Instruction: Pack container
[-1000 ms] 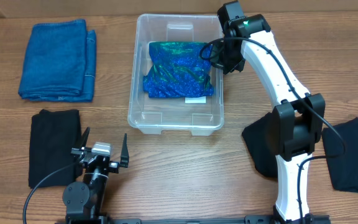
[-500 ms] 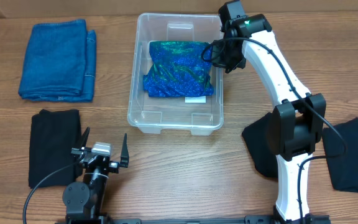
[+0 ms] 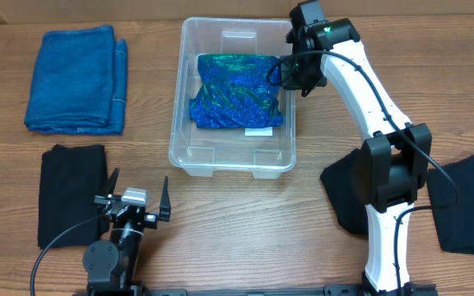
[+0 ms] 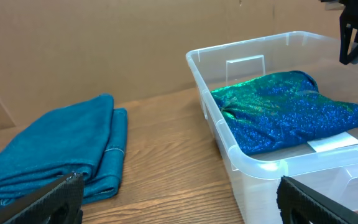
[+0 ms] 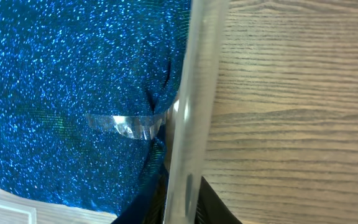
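While my left arm sits folded low at the near edge of the table, its left jaws stand spread wide with nothing between them, pointing toward the far side. Off to the left lies a folded blue towel, and nearer to me, just beside my left arm, a folded black cloth. At the middle of the table sits the container, upright and open at the top, with a glittering blue-green cloth bunched in its far half; the cloth's near edge touches a small white label on the bottom, and the near half holds nothing else. My right arm rises from its base at the near right and reaches forward and leftward to the container's right wall, wrist turned down. There the right jaws are drawn narrow, one finger inside against the glittering cloth and one outside over the table, pinching that clear wall between them. Around my right arm's base lie two dark cloths, one on either side.
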Robot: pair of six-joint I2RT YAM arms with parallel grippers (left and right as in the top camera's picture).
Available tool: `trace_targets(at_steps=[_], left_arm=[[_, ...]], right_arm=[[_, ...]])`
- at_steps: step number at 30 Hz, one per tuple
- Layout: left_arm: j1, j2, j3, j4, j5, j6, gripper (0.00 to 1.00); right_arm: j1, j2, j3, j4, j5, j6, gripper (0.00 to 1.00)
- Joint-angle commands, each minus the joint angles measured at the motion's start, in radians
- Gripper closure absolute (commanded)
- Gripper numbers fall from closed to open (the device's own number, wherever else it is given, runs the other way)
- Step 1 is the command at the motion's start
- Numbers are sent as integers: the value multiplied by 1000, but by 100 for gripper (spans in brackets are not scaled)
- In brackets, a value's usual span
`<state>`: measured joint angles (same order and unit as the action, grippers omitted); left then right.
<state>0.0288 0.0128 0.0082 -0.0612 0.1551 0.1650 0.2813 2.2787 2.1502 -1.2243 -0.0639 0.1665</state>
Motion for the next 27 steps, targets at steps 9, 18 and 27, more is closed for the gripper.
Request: trace_targets(at_steps=[9,18,27], left_arm=[[5,-8,-3,-2,-6,14,0],[5,-8,-3,-2,-6,14,0],[5,-8,-3,-2,-6,14,0]], right_arm=[[-8,-11,-2,1,7,-142,82],[-8,-11,-2,2,6,-163,82],[-6,-11,-2,11,-1,-39,82]])
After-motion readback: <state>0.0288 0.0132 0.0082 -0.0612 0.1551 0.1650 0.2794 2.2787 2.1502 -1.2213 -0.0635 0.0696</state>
